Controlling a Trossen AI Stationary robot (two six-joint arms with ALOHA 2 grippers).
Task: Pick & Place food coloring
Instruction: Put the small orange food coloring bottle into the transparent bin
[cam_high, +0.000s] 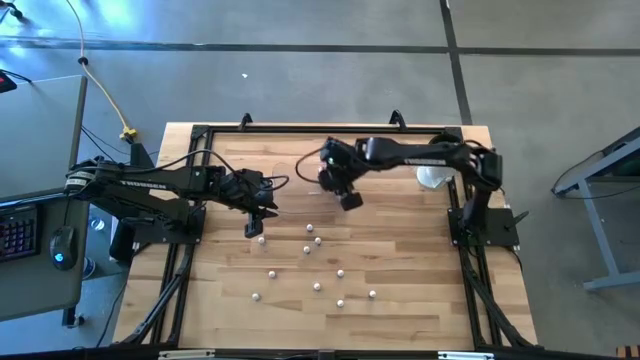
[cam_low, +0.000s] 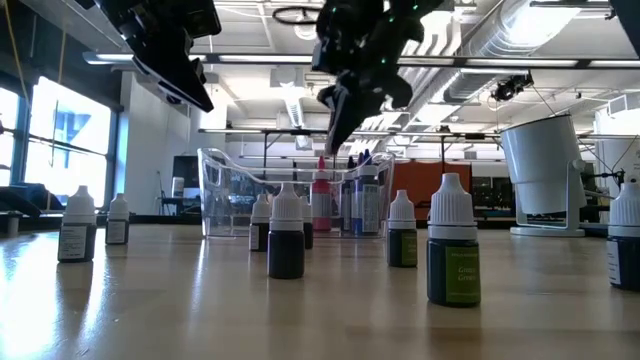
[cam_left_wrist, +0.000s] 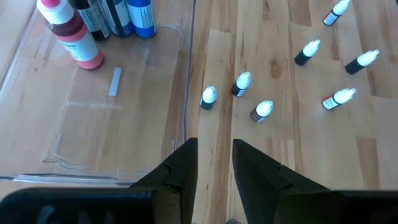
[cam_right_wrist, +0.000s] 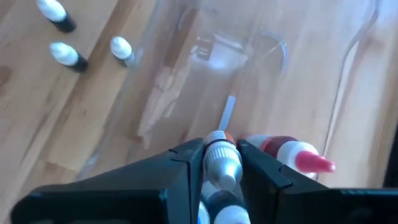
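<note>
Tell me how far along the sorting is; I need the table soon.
Done: a few bottles stand in the clear tray. In hand: the right gripper holds a bottle over the tray. Left: about a dozen loose bottles on the table; left gripper hovers empty.

From above, the wooden worktop (cam_high: 400, 300) sits inside a black frame. The left arm reaches in from its side, its gripper (cam_high: 256, 226) hanging just above the nearest of the little bottles (cam_high: 317, 263), which lie scattered with pale caps across the middle and near part of the boards. The right arm stretches across from the other side, its gripper (cam_high: 350, 200) over the far middle. A white cup (cam_high: 432, 178) stands beside the right arm's base.
</note>
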